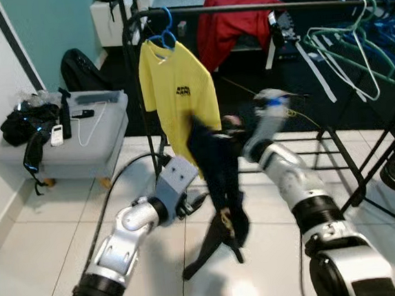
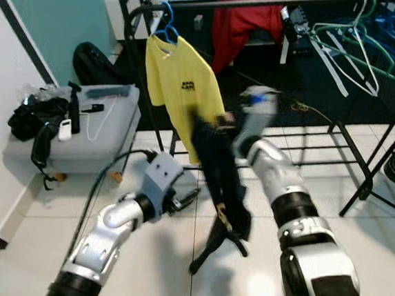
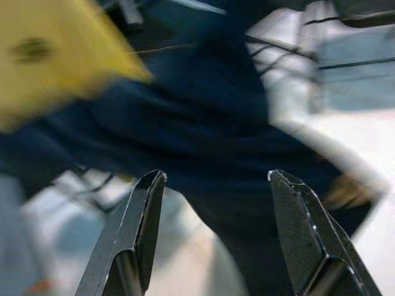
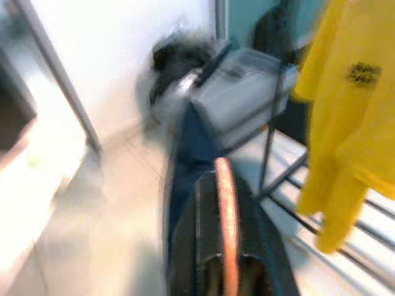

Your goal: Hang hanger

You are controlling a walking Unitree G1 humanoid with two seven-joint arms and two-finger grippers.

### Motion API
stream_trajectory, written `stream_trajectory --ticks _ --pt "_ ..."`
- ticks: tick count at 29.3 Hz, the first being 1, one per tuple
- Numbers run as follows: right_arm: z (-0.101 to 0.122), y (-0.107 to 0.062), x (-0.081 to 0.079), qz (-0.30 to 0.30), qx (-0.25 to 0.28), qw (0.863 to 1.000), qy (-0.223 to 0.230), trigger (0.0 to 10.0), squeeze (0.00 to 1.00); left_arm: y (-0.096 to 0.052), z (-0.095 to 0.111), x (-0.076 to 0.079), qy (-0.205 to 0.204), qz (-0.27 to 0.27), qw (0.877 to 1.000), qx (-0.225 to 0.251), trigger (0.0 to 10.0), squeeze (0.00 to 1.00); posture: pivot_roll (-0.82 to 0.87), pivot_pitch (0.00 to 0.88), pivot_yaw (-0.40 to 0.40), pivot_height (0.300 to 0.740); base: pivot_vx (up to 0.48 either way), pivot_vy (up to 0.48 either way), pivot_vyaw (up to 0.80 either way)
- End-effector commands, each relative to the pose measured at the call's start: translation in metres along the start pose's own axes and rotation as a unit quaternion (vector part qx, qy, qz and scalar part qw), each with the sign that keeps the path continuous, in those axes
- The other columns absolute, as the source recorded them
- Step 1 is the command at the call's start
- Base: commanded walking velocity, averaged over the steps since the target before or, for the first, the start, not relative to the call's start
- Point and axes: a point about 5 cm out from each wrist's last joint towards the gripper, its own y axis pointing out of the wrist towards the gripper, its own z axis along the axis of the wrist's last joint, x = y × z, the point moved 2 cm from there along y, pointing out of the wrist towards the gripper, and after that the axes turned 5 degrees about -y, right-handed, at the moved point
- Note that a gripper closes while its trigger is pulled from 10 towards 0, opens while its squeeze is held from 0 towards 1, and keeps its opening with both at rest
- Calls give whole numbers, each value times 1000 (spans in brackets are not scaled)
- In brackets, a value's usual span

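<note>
so far not hung: dark navy garment on thin copper-coloured hanger [image 4: 226, 209] held in air by right hand [image 1: 231, 125], below black metal clothes rail [image 1: 254, 6], just beside yellow t-shirt on blue hanger [image 1: 179, 94]. right hand pinching hanger, pressed together on it. left hand [image 3: 213, 234] spread, empty, near garment's lower part. left to do, by my judgement: lift hook up, set over rail, release. dark navy garment [image 1: 218, 181] limp, bunched, hem dangling over white tiled floor [image 1: 53, 237]; motion blur hides hook.

A shirt [image 1: 179, 97] hangs at the rail's [image 1: 254, 6] left end, empty hangers [image 1: 344, 48] at its right, with an ottoman [image 1: 65, 142] further left.
</note>
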Motion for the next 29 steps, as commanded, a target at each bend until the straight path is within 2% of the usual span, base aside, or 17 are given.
stream_trajectory --ticks 1,2,4,6,10,11,16,17,20,21,22,24,25,26,27,28,29 --pt "-13 -12 -8 72 -35 994 -74 0 0 -11 -4 -16 5 24 1000 3 10000 0 -57 119 0 740 0 0 0" --pt "-22 -29 -11 133 -53 981 -132 0 0 -18 -2 -22 6 29 999 14 10000 0 -55 119 -3 740 0 0 0" --pt "-38 -54 -15 217 -96 955 -181 0 0 -25 0 -27 -2 35 999 24 10000 0 -58 119 -5 740 0 0 0" --pt "-41 -62 -12 223 -105 950 -190 0 0 -27 0 -30 -1 44 999 25 10000 0 -63 121 -5 740 0 0 0" --pt "-36 -69 1 192 -107 954 -205 0 0 -31 -5 -38 8 57 998 10 10000 0 -66 121 -5 740 0 0 0" --pt "-31 -71 6 177 -98 955 -217 0 0 -33 -5 -32 4 25 1000 13 10000 0 -69 121 -5 740 0 0 0" --pt "-31 -71 6 177 -98 955 -217 0 0 -33 -5 -32 4 25 1000 13 10000 0 -69 121 -5 740 0 0 0" --pt "-25 -71 10 164 -84 956 -226 0 0 -36 -3 -22 -7 -19 1000 20 10000 0 -69 120 -5 740 0 0 0" --pt "-25 -71 10 164 -84 956 -226 0 0 -36 -3 -22 -7 -19 1000 20 10000 0 -69 120 -5 740 0 0 0" --pt "-12 -70 9 167 -48 958 -226 0 0 -45 -2 -1 -30 -116 993 17 10000 1000 -62 115 -7 740 0 0 0" --pt "-12 -70 9 167 -48 958 -226 0 0 -45 -2 -1 -30 -116 993 17 10000 1000 -62 115 -7 740 0 0 0" --pt "10 -73 1 202 5 954 -222 0 0 -54 -5 25 -29 -213 977 9 10000 1000 -66 109 -7 740 0 0 0" --pt "10 -73 1 202 5 954 -222 0 0 -54 -5 25 -29 -213 977 9 10000 1000 -66 109 -7 740 0 0 0" --pt "15 -76 -3 225 16 949 -218 0 0 -52 -6 33 -28 -231 972 9 10000 847 -74 106 -6 740 0 0 0" --pt "15 -76 -3 225 16 949 -218 0 0 -52 -6 33 -28 -231 972 9 10000 847 -74 106 -6 740 0 0 0" --pt "18 -79 -8 251 21 943 -216 0 0 -43 -5 41 -32 -236 971 21 10000 0 -81 103 -8 740 0 0 0" --pt "18 -79 -8 251 21 943 -216 0 0 -43 -5 41 -32 -236 971 21 10000 0 -81 103 -8 740 0 0 0"
